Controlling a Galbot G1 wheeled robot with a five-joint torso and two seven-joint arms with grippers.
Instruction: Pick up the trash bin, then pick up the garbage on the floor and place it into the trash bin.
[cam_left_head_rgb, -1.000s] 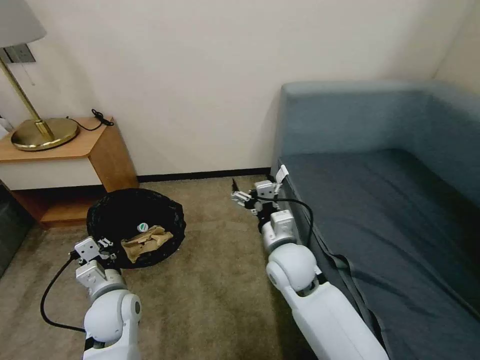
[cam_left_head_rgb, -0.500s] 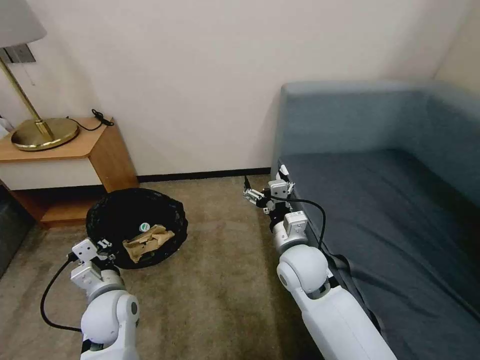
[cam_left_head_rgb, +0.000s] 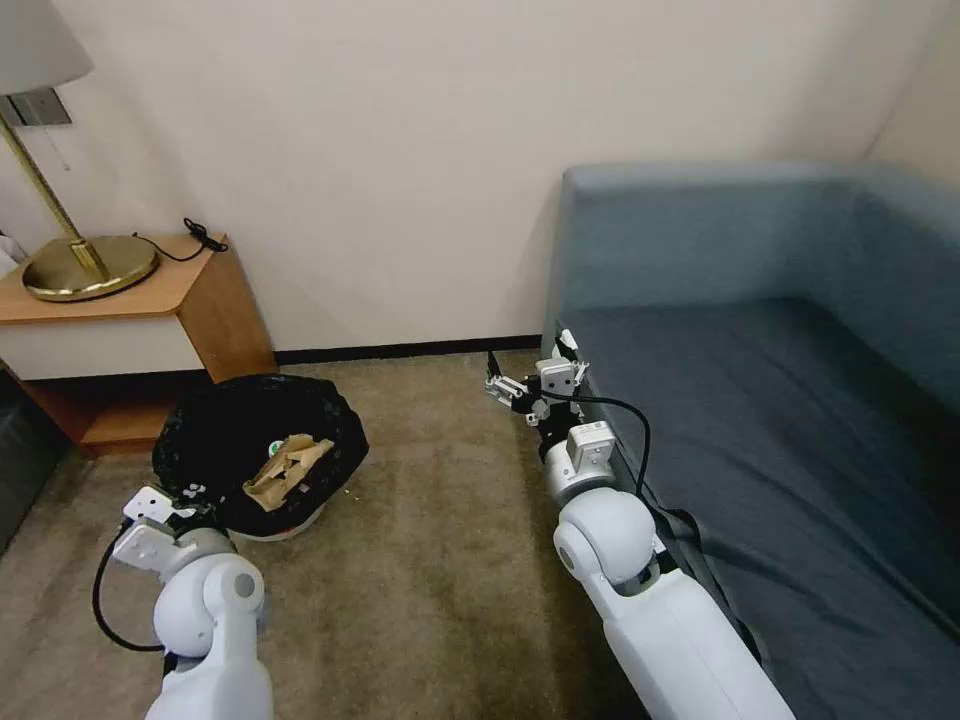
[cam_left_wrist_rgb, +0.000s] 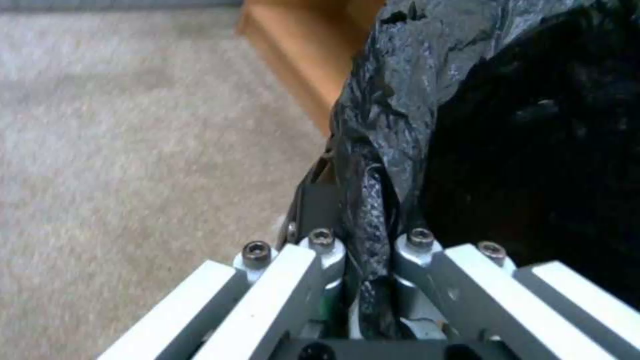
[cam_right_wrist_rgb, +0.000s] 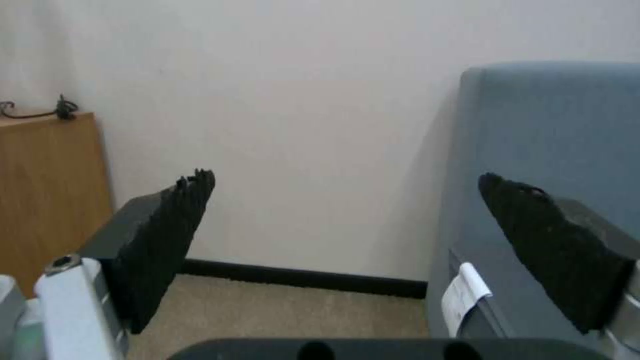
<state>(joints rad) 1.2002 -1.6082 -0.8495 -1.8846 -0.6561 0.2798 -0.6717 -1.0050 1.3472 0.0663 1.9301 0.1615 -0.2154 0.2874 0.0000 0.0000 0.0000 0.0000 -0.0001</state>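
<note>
Trash bin (cam_left_head_rgb: 262, 452) — rim pinched in left end effector (cam_left_wrist_rgb: 363, 235); right end effector (cam_left_head_rgb: 520, 385) empty.

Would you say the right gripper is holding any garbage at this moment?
No, the right gripper is open, with bare wall between its fingers.

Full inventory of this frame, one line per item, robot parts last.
trash bin: 1, white, black bag liner, on the carpet by the side table, tilted
paper bag: 1, crumpled tan, inside the bin
bottle: 1, green label, inside the bin beside the paper bag
side table: 1, wood, by the wall
lamp: 1, brass base, on the side table
cable: 1, black, on the side table
sofa: 1, blue-grey, on the robot's right
left gripper: fingers shut on the bin's lined rim
right gripper: fingers open, held over the carpet by the sofa
</note>
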